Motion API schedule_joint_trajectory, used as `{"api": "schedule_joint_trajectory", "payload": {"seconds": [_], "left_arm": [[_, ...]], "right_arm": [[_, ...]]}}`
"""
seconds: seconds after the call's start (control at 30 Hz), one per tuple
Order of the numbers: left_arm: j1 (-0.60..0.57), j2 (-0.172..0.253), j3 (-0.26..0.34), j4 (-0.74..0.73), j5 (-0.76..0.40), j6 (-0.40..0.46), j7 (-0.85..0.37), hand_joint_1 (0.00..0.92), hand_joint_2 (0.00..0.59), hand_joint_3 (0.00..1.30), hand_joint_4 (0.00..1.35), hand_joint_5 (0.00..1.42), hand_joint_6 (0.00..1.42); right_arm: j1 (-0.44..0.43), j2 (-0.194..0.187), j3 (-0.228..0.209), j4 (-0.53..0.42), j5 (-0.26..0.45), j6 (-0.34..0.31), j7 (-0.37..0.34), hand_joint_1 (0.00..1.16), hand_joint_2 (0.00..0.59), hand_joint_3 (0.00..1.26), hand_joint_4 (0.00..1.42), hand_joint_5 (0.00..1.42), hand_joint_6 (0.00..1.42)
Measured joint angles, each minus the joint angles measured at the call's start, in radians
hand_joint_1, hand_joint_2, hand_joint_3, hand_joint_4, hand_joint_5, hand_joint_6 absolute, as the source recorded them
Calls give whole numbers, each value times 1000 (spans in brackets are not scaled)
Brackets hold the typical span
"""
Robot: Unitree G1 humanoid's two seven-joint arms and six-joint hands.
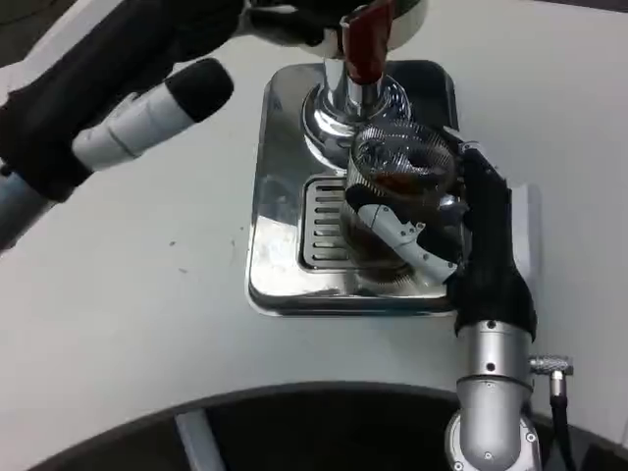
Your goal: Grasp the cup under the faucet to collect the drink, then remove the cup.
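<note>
Cup point(400, 186), head view: clear, ribbed, upright, dark drink inside, sits over the slotted drip grate point(324, 226) of the chrome tray point(285, 177), just right of and below the faucet point(361, 59) w/ its red handle. Right hand point(461, 245) wraps it from the right side, fingers point(402, 235) across the front, so cup is gripped. Left hand point(294, 20) is up at the faucet top, mostly cropped; can't tell its state. Right arm clearly nearer. Judgement: way out is toward the right/near counter point(569, 147), which is open; faucet post close on the left, tray lip to clear.
</note>
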Motion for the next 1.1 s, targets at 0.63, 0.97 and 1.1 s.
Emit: {"api": "schedule_joint_trajectory", "payload": {"seconds": [0.63,0.97,1.1], "left_arm": [[289,7,136,-131,-39,55,56,0,115,251,271,332,315],[414,8,140,-156,-13,42,63,0,116,254,276,332,318],[440,8,145,-155,3,31,64,0,116,254,272,330,318]], "right_arm": [[48,7,10,-74,-33,10,5,846,187,713,878,1098,1079],[48,-8,6,-109,-75,10,3,859,182,744,911,1133,1141],[49,-17,6,-125,-93,10,4,865,175,748,912,1138,1147]]}}
